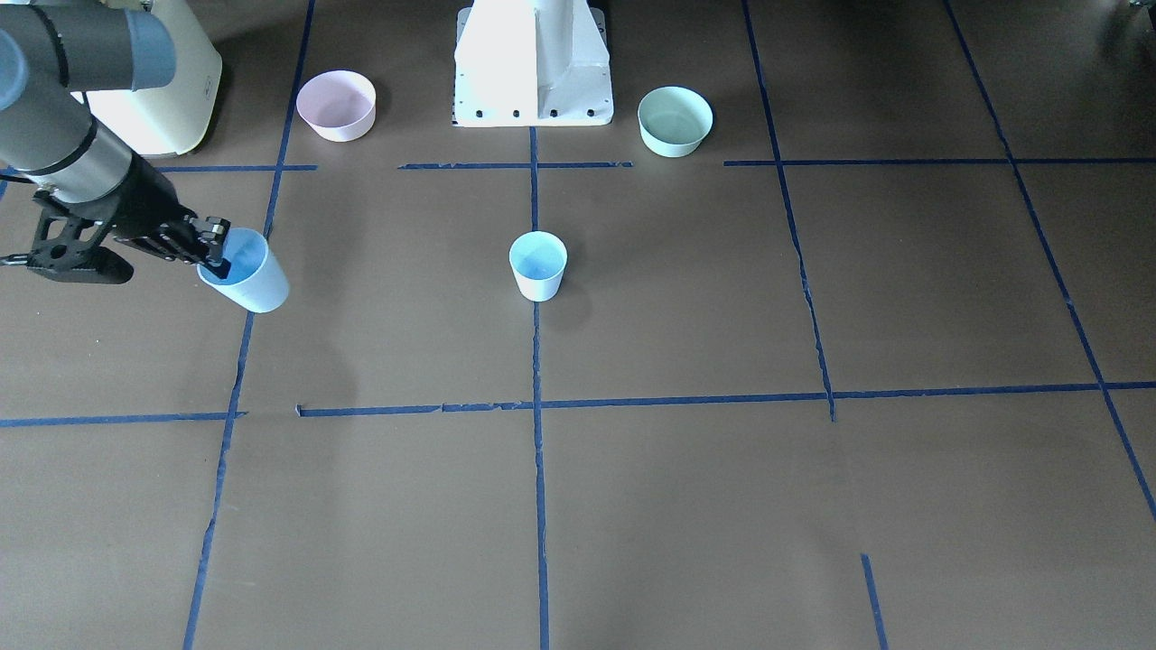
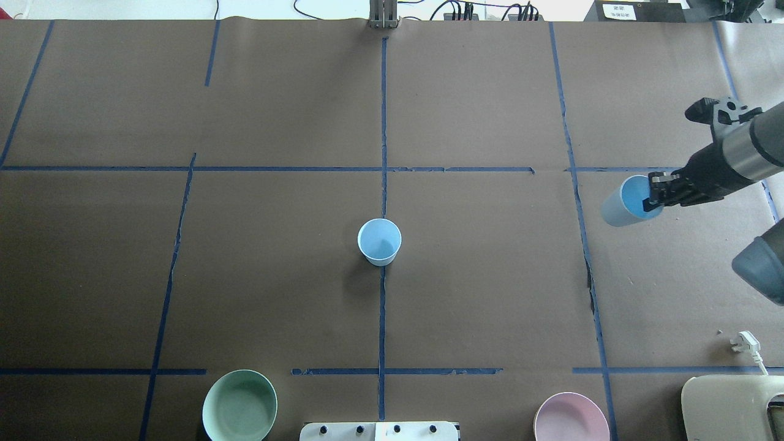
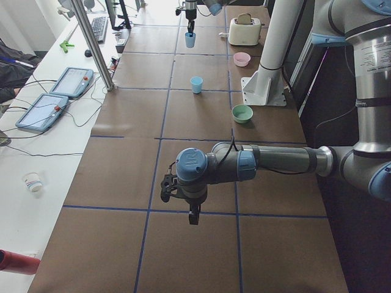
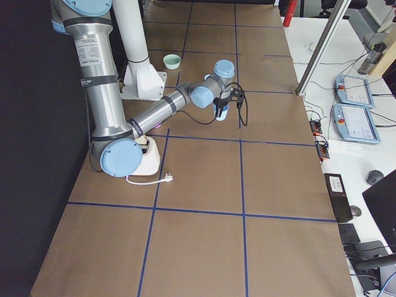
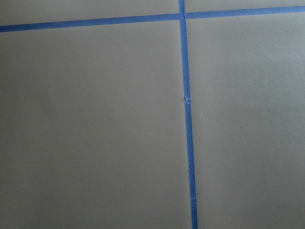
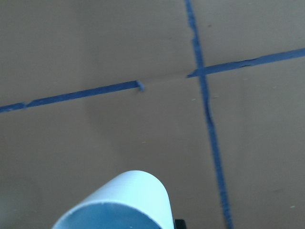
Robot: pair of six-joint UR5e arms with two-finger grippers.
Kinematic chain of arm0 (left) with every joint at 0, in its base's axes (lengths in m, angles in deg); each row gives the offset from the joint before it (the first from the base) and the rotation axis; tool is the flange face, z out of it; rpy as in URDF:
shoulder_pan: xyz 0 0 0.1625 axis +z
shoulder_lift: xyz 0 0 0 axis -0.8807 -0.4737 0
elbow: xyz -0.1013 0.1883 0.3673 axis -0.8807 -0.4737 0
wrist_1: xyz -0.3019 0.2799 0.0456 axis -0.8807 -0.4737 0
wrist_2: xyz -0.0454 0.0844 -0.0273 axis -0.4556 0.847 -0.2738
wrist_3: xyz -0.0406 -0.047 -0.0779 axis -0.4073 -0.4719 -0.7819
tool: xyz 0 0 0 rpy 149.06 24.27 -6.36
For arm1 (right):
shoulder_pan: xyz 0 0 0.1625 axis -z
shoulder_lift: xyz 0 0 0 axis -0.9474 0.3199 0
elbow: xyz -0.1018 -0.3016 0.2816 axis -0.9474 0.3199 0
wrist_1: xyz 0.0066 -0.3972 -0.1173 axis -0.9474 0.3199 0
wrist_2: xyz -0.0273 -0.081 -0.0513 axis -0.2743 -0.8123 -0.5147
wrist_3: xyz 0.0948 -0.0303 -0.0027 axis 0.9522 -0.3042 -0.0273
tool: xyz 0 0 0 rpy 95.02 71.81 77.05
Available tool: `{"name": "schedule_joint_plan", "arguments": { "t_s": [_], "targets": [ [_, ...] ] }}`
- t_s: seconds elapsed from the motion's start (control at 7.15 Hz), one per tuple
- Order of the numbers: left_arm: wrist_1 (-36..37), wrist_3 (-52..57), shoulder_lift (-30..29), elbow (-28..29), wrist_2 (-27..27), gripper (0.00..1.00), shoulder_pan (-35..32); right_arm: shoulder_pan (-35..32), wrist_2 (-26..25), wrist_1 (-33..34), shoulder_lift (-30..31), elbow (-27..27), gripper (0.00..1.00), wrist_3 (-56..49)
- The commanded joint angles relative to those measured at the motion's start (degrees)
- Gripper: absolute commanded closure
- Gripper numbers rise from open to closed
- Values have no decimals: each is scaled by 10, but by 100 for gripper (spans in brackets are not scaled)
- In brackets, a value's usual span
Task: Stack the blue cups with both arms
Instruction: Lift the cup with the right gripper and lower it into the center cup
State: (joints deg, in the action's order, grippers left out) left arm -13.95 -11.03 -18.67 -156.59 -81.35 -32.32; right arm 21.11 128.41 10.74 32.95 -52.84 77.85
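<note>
My right gripper (image 2: pixel 653 197) is shut on the rim of one blue cup (image 2: pixel 620 207), one finger inside it. It holds the cup tilted above the table at the robot's right. The gripper (image 1: pixel 217 255) and the held cup (image 1: pixel 250 280) also show at the left of the front-facing view, and the cup's side fills the bottom of the right wrist view (image 6: pixel 119 202). The other blue cup (image 2: pixel 380 241) stands upright on the centre tape line (image 1: pixel 538 264). My left gripper (image 3: pixel 193 215) shows only in the exterior left view, high over bare table, far from both cups. I cannot tell whether it is open or shut.
A pink bowl (image 2: pixel 571 418) and a mint-green bowl (image 2: pixel 239 405) stand either side of the white pedestal base (image 1: pixel 533 63). A cream appliance (image 2: pixel 735 407) and a white plug (image 2: pixel 744 342) lie at the robot's right. Blue tape lines cross the brown table.
</note>
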Motion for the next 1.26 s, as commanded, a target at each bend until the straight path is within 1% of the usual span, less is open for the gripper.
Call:
{"name": "schedule_joint_plan", "arguments": {
  "t_s": [0.0,0.14,0.28,0.42,0.56,0.98,1.12],
  "targets": [
    [0,0,-1,-1,0,0,0,108,-95,121,-160,5,100,136],
    [0,0,-1,-1,0,0,0,147,-127,121,-218,40,100,206],
    [0,0,-1,-1,0,0,0,176,-167,121,-269,79,100,253],
    [0,0,-1,-1,0,0,1,201,-193,120,-284,92,100,282],
    [0,0,-1,-1,0,0,1,213,-207,118,-284,94,100,286],
    [0,0,-2,-1,0,0,1,234,-208,117,-284,104,100,292],
    [0,0,-2,-1,0,0,1,234,-208,116,-280,106,51,285]
  ]
}}
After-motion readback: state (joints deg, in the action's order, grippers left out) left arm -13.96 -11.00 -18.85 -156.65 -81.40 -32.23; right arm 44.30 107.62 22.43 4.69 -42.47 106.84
